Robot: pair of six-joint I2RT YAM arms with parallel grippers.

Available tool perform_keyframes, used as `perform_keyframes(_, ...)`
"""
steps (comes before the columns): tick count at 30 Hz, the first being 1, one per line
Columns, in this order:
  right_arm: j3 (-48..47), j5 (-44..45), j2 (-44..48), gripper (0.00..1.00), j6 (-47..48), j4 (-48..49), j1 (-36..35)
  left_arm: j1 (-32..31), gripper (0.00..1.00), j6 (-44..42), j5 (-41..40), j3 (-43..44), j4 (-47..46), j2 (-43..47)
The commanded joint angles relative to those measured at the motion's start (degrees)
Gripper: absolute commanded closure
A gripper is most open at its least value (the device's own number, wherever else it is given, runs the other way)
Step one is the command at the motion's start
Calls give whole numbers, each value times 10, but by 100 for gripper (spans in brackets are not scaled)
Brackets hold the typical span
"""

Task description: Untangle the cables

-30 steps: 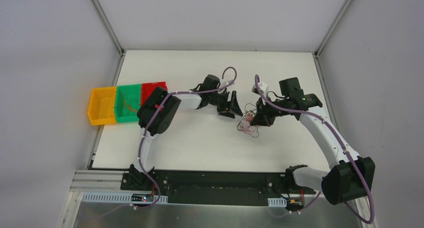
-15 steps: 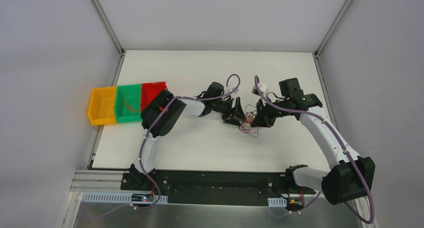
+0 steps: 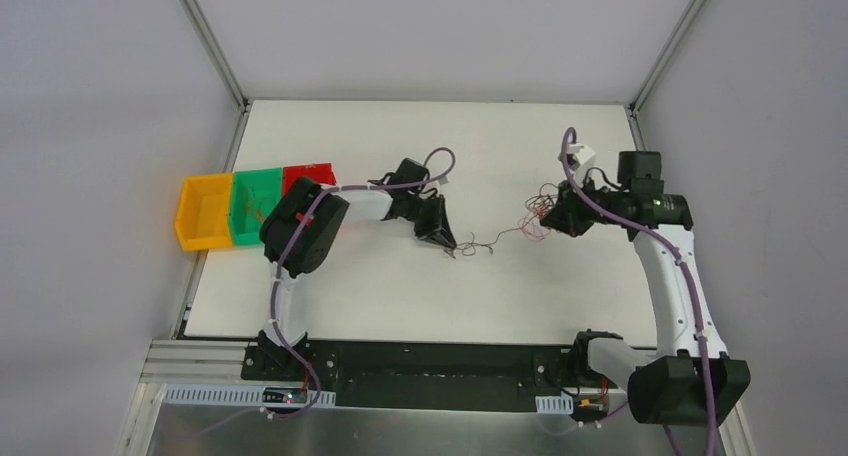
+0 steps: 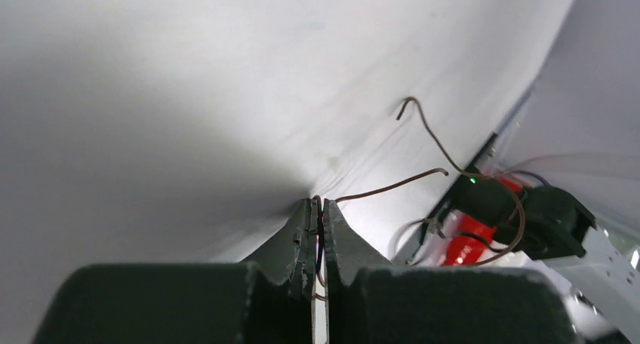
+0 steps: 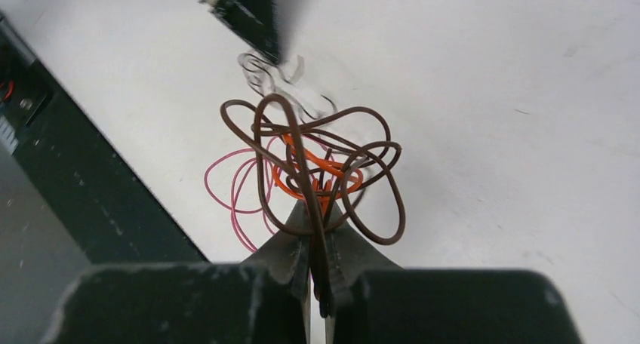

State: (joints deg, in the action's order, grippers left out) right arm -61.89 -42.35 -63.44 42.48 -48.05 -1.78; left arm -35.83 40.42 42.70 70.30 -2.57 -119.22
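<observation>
Cables strung toward right edge: left gripper clamps one brown strand; right gripper pinches clump, orange loops seen in its wrist view.

**Soft, even light**

We see the table evenly lit from above, shadows on it faint. From the left wrist, grey shade spreads over it; all beyond its edge blurs. From the right wrist, cables against it look sharp.

Brown, orange and pink cables; by the left edge, yellow bin, green bin, red bin; plain white bench.
</observation>
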Motion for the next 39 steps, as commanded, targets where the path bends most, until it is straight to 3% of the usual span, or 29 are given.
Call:
perform_keyframes(1, -47, -6, 20, 100, -3, -12, 94, 59, 100, -95, -114, -40, 135, 82)
perform_keyframes(7, -71, -14, -2, 100, -5, -7, 178, 122, 100, -167, -180, -69, 217, 156)
perform_keyframes(13, -33, -26, -10, 100, -39, 37, 179, 147, 100, -212, -122, -20, 252, 255)
perform_keyframes(19, -11, -31, -20, 100, -78, 71, 167, 218, 100, -261, -84, 90, 380, 339)
perform_keyframes(30, 24, -4, -17, 100, -123, 105, 82, 450, 100, -420, -266, 296, 611, 345)
perform_keyframes(39, 31, 5, -30, 100, -158, 127, 34, 606, 100, -524, -435, 327, 635, 315)
